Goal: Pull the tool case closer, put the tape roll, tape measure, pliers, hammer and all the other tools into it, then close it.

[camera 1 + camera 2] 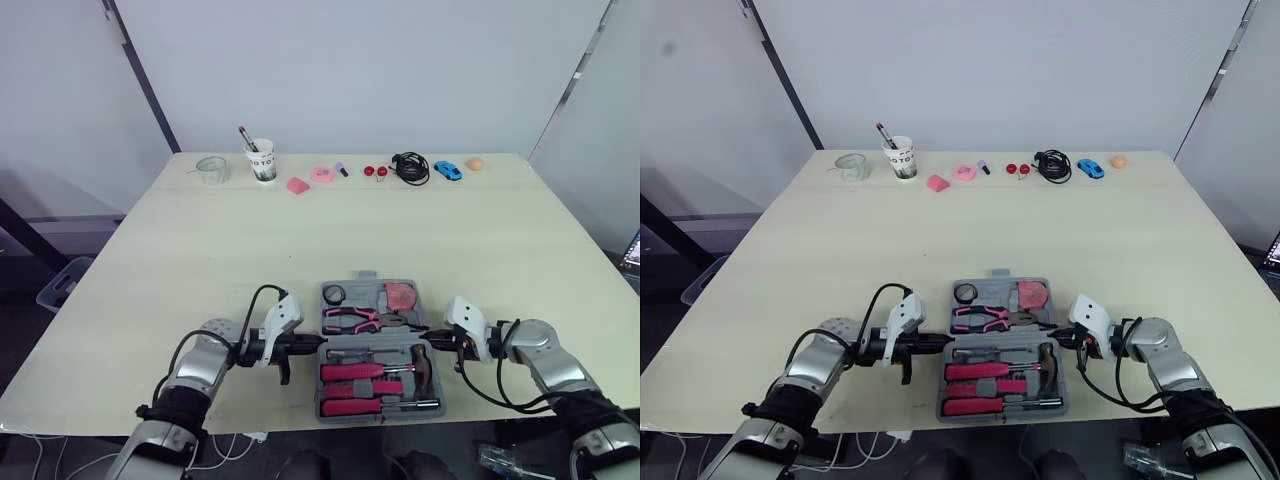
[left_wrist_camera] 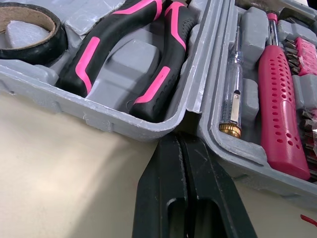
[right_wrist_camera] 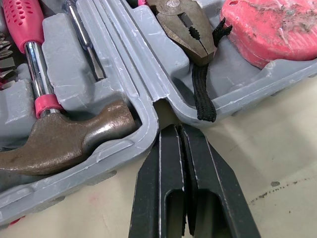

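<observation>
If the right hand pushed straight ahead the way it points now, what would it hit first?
Likely the hinge notch of the open grey plastic tool case, just ahead of the right hand, between the brown steel hammer head and the dark metal pliers.

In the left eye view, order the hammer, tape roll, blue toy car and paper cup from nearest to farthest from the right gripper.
1. Hammer, in the case beside the right gripper.
2. Tape roll, case's far left corner.
3. Blue toy car, far edge, right side.
4. Paper cup, far edge, left side.
</observation>
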